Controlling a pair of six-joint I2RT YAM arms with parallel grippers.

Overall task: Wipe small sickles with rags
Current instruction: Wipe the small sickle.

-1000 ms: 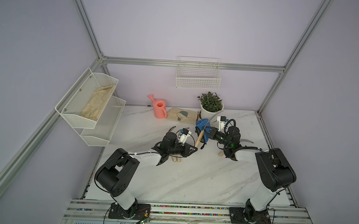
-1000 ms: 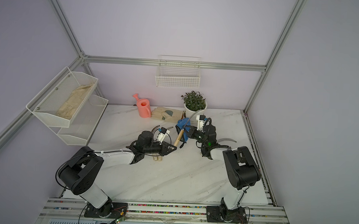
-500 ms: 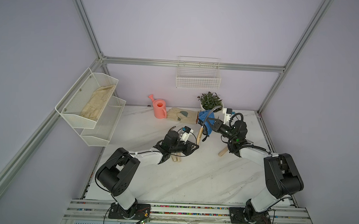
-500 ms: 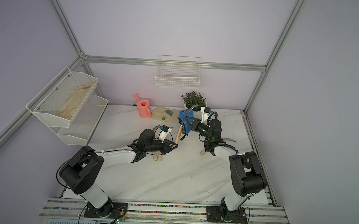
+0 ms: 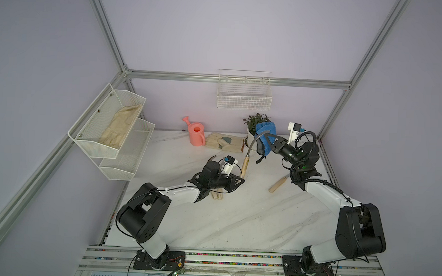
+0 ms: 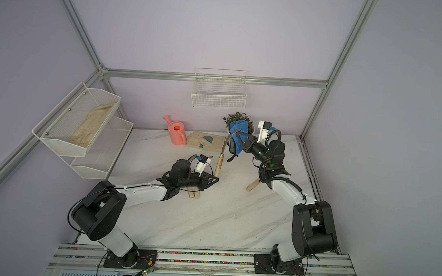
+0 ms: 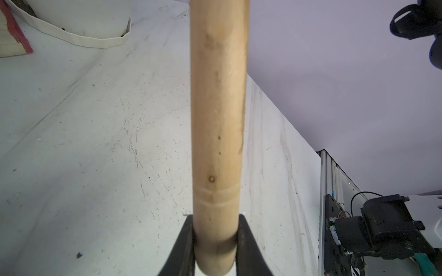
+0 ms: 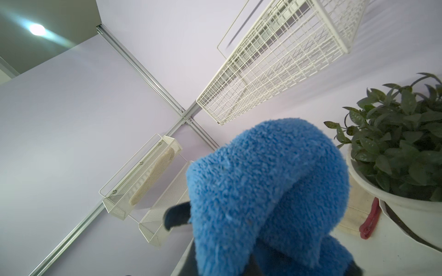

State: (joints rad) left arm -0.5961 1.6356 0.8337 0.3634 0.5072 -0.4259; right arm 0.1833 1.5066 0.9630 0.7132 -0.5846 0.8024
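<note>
- Evidently, in a top view the left gripper (image 5: 240, 180) has its fingers pinched on the butt of a sickle (image 5: 245, 163). It stands the sickle up so the blade arcs toward the pot (image 5: 247, 140), which I judge is meant to offer bare metal for wiping. The right gripper (image 5: 268, 139) is clamped on the bunched rag (image 5: 266, 126) just in front of the pot, and the blade tip seems to touch the cloth.
- In a top view the clutter shows. Gloves (image 6: 205, 140) lie beside the pot, with a can (image 6: 176, 133) farther from it and a basket (image 6: 218, 91) hanging above. A spare sickle (image 6: 253, 185) lies well short of the pot under the right arm, and two more handles (image 6: 194, 194) lie under the left arm. The plant (image 6: 238, 117) sits close behind the rag, so a long stroke could brush its leaves.
- From the left wrist, both fingers (image 7: 181, 243) press the sickle (image 7: 218, 119) at the very end of its wood, leaving the rest free. The blade is out of frame. The pot (image 7: 79, 35) lies ahead, with a glove corner beside it.
- From the right wrist, the rag (image 8: 267, 191) folds over the fingers and hides them, so the grip itself cannot be seen here. The plant (image 8: 401, 143) stands just beside the cloth, and no blade shows.
</note>
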